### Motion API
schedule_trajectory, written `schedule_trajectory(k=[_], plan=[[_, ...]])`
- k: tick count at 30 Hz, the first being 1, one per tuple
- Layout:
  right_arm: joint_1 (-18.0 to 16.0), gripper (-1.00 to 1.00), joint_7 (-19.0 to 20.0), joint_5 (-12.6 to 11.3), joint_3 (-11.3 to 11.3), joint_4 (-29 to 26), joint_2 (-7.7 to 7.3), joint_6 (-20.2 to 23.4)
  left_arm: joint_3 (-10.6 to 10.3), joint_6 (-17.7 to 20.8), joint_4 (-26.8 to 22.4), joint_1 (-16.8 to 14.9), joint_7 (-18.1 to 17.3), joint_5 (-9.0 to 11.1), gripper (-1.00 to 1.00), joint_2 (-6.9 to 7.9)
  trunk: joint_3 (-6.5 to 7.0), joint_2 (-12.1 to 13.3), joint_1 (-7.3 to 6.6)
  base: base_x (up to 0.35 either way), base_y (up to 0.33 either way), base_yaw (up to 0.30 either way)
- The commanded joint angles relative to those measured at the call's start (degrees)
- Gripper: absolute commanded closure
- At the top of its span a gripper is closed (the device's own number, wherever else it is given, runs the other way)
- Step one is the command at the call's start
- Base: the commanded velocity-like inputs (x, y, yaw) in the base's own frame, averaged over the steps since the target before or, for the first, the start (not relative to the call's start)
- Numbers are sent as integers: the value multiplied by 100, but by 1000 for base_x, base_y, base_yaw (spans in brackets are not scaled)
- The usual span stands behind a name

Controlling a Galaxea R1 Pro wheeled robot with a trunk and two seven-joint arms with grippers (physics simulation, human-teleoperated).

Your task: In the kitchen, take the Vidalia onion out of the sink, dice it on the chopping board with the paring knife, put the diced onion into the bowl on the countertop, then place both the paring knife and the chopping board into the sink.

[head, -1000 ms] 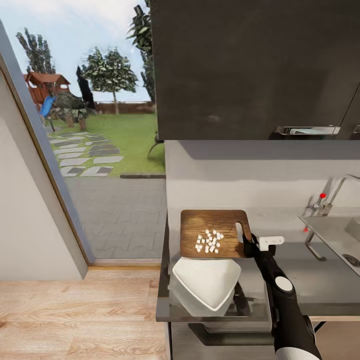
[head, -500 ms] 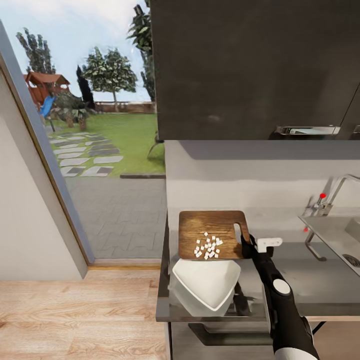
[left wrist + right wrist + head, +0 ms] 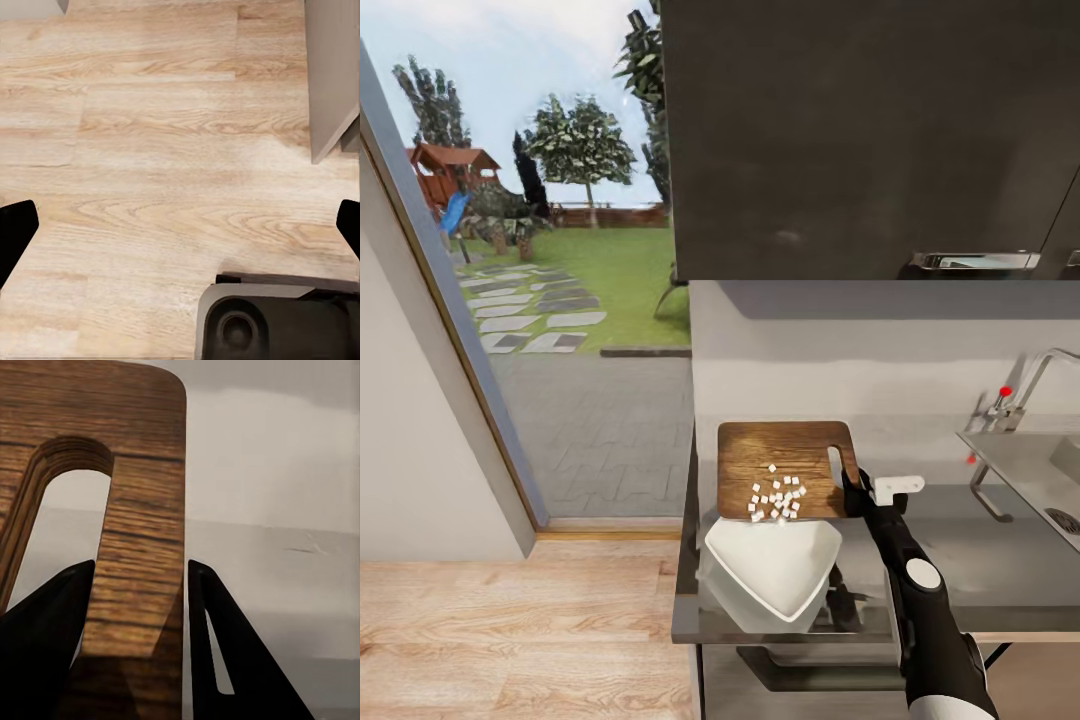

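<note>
Above the bowl point(image 3: 772, 565), tilted chopping board point(image 3: 785, 468) spills diced onion point(image 3: 777, 495).
Right gripper point(image 3: 852, 487) jaws clamp its handle end; left gripper point(image 3: 180, 225) jaws spread over floor point(image 3: 150, 150).

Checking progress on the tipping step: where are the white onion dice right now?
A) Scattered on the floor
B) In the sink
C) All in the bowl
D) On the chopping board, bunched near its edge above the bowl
D: the onion dice lie on the chopping board, clustered at its edge above the bowl, whose inside looks empty.
</note>
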Motion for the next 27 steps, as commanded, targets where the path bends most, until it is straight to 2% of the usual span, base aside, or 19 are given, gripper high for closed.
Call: schedule_trajectory(k=[1,9,12,15,27], plan=[[-8,100,40,55,-30,-3,9,-32,-43,-6,8,-1,49,27,-100,12,-11,-12,4,0,0,0],[-8,100,40,55,-35,46,9,-84,-38,-6,89,-1,49,27,-100,6,-11,-12,4,0,0,0],[-8,100,20,61,-38,145,9,-410,-39,-6,91,-1,49,27,-100,5,-11,-12,4,0,0,0],[-8,100,15,60,-39,190,9,-523,-35,-6,96,-1,49,27,-100,5,-11,-12,4,0,0,0],[-8,100,14,60,-106,234,9,-577,-34,-6,96,-1,49,27,-100,5,-11,-12,4,0,0,0]])
